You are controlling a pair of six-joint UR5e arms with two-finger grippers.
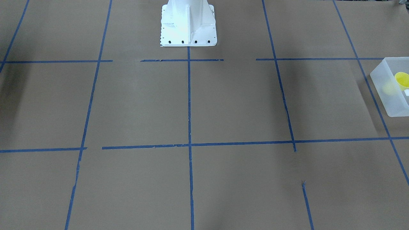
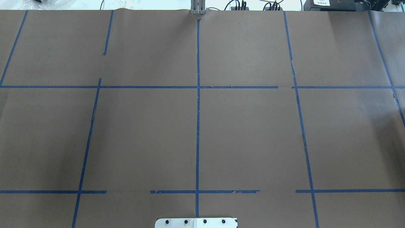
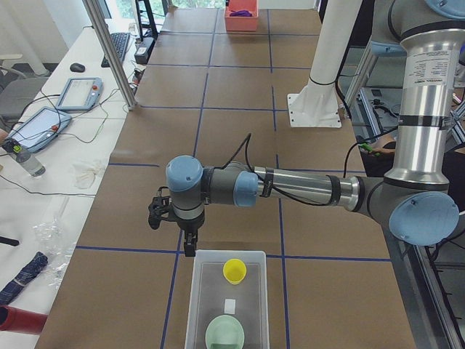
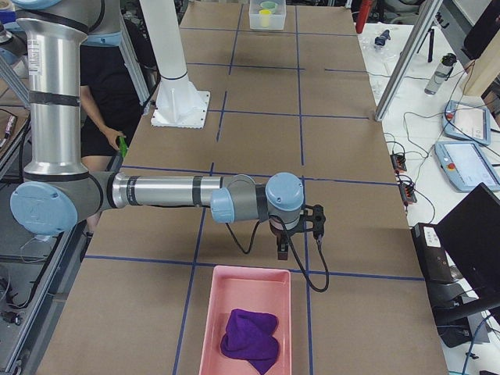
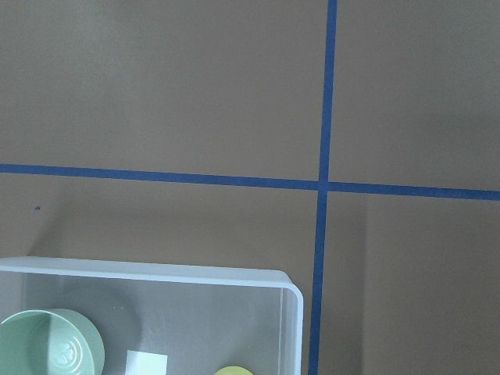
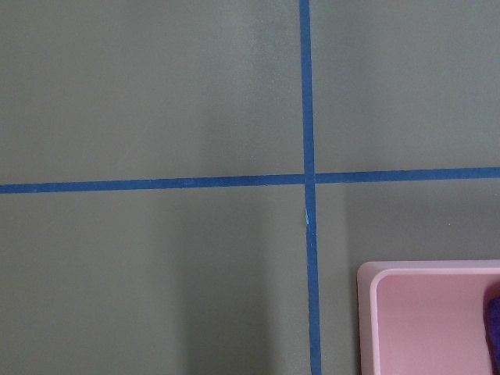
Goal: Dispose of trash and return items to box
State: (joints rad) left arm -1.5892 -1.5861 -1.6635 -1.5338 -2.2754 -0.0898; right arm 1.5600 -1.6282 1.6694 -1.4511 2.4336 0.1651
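Note:
The box (image 3: pixel 196 305) stands at the table's left end. Inside it are the yellow cup (image 3: pixel 234 270) and the mint-green bowl (image 3: pixel 225 334), with a white label (image 3: pixel 229 306) between them. The left wrist view shows the box's rim (image 5: pixel 156 273), the bowl (image 5: pixel 51 348) and a sliver of the cup (image 5: pixel 233 370). My left gripper (image 3: pixel 189 249) hangs just beyond the box's far wall; I cannot tell if it is open or shut. My right gripper (image 4: pixel 282 253) hovers at the far rim of a pink tray (image 4: pixel 209 328); its state I cannot tell either. No loose trash shows on the table.
A crumpled purple cloth (image 4: pixel 250 334) lies in the pink tray, whose corner shows in the right wrist view (image 6: pixel 422 312). The white robot base (image 1: pixel 188 25) stands at mid-table. A person in black (image 4: pixel 105 94) stands behind the robot. Tablets and cables lie on side desks.

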